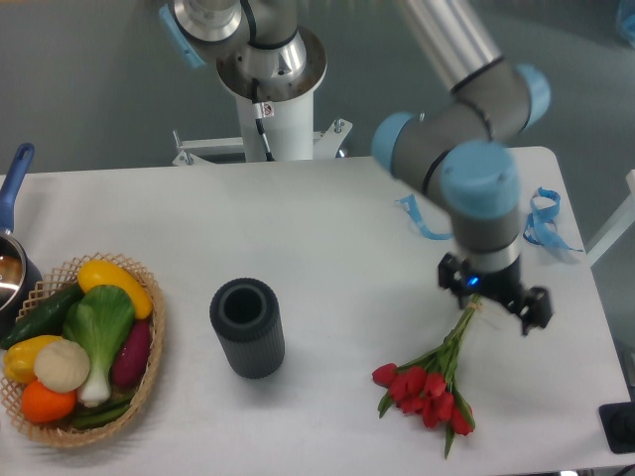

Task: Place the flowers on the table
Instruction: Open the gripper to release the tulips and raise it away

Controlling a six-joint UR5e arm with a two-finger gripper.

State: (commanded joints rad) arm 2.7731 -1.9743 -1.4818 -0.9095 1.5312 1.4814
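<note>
The flowers, red tulips with green leaves, lie flat on the white table at the front right. Their thin stems run up and to the right, ending just under my gripper. The gripper hovers over the stem ends with its dark fingers spread wide, open and holding nothing. The wrist hides the very tips of the stems.
A dark ribbed vase stands upright left of the flowers. A wicker basket of vegetables sits at the front left, with a blue-handled pot behind it. Blue ribbons lie at the right, near the table's edge.
</note>
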